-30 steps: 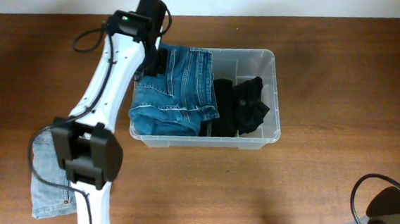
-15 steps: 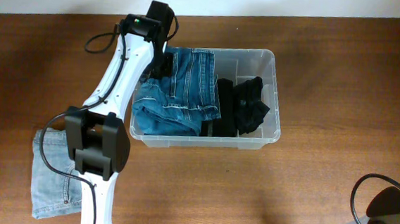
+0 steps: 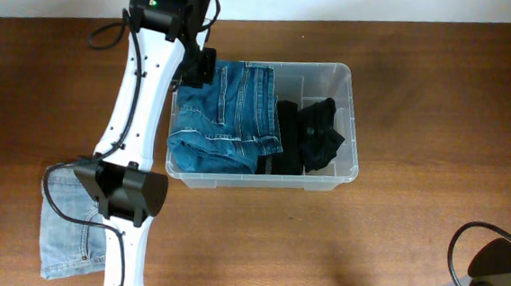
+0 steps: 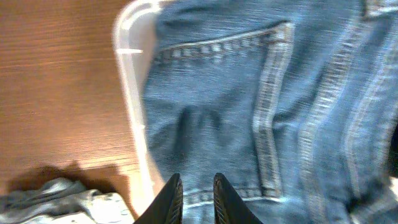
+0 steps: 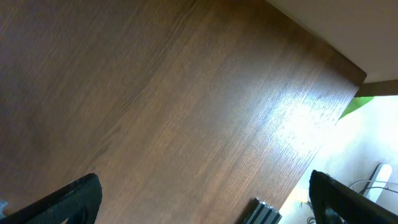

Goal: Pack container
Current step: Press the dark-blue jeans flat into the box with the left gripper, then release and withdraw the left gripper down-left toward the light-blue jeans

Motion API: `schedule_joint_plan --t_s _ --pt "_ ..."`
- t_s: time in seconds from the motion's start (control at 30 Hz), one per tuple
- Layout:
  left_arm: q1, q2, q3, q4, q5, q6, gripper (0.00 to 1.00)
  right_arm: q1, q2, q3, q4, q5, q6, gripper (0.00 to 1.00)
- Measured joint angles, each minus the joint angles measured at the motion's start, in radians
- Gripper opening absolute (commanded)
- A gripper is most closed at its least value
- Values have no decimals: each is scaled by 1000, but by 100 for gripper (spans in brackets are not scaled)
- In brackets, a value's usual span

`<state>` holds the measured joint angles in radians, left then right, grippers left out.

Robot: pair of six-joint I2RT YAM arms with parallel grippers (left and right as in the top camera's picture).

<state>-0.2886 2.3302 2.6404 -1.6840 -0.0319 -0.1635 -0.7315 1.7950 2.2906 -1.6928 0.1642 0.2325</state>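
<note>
Centrally on the table (image 3: pixel 423 74), toward its far edge, sits the container (image 3: pixel 328 76), blue jeans (image 3: pixel 226 114) at left, black clothes (image 3: pixel 314 138) at right. Left fingers (image 4: pixel 169 199) hover almost pressed together over the jeans, pinching nothing; right fingers (image 5: pixel 68 199) spread wide above the table.

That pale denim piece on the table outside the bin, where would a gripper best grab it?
Probably the outer edge of the pale denim piece, from straight above: it lies flat on the table, and the left arm's base overlaps its other side.
</note>
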Motion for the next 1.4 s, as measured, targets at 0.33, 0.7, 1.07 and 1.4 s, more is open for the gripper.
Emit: schedule_joint_plan --t_s 0.33,0.7,1.07,1.4 --pt "-13 1 -183 0 93 6 18 0 0 0 0 0 -1 98" --pt "-21 -18 -438 152 96 7 18 0 0 0 0 0 -1 98" --pt "11 -27 -290 52 98 13 59 0 0 0 0 0 0 99" --pt "208 -186 -134 0 115 25 65 0 0 0 0 0 0 98"
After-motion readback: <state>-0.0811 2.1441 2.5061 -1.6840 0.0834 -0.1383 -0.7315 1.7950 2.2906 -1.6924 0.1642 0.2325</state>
